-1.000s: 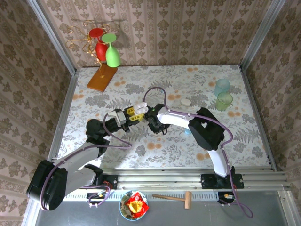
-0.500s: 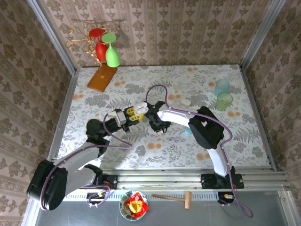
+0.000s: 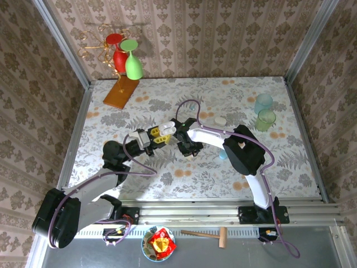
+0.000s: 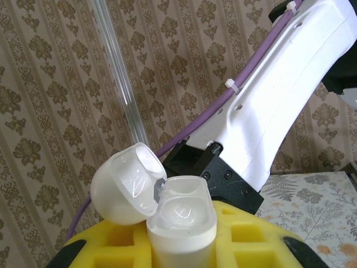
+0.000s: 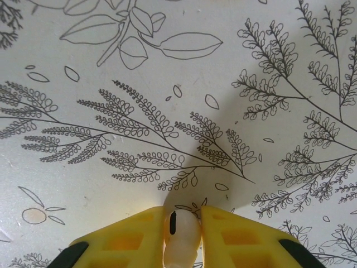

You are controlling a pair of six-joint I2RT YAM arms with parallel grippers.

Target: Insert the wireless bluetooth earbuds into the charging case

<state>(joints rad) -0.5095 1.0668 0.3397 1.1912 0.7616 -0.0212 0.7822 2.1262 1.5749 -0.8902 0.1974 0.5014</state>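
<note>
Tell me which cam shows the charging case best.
Left wrist: the charging case sits close up in the left pincer, lid flipped open, interior visible. Top external gives just a small white shape at that pincer's tip. Right wrist faces the tablecloth, right pincer shut on an earbud.

Top view overlooks the table (image 3: 139,106); right wrist sits close above; left faces wall (image 4: 56,84).

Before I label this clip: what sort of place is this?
Probably a staged robot test cell: wallpapered walls in metal framing, a floral-covered table, a mounting rail at its near edge.
</note>
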